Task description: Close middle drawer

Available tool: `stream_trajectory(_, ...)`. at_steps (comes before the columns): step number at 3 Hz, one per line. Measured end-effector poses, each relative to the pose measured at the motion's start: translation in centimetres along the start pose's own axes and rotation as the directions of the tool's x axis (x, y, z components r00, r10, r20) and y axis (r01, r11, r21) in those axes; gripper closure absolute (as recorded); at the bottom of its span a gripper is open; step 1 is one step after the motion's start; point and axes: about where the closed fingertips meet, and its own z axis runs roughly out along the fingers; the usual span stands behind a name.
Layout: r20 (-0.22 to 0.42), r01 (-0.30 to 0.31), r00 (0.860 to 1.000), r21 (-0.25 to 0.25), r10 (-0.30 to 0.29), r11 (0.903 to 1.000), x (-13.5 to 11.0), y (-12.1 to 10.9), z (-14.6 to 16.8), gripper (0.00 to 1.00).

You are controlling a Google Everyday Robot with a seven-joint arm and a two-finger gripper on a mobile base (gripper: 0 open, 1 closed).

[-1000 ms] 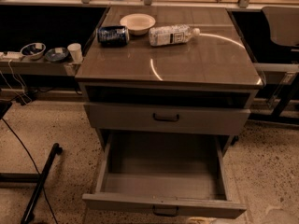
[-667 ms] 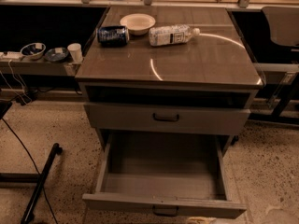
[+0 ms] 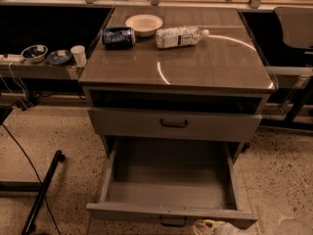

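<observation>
**Camera view.** The middle drawer [image 3: 168, 192] is pulled far out of the cabinet [image 3: 220, 67], directly below the upper drawer [image 3: 127, 122]. Its low front panel carries a dark handle [image 3: 172, 222] at the centre.

The gripper [image 3: 211, 227] shows only as a pale shape at the bottom edge, in front of the cabinet. It is just beside the middle drawer's front panel, right of the handle. Contact cannot be confirmed, but the gripper is closed.

On the cabinet top lie a can [image 3: 117, 36], a bowl [image 3: 144, 24] and a bottle [image 3: 180, 36].

Against the earlier frames, drawer extension is unchanged, but the gripper has moved further into view.
</observation>
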Motion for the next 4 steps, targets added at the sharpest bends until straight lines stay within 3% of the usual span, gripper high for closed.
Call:
stream_trajectory(2,0.01,0.026,1.0,0.029,-0.026,0.9992,-0.5,-1.6,1.3,1.0)
stream_trajectory(4,0.024,0.049,0.998,0.062,-0.05,0.9969,-0.8,-5.1,3.1,1.0)
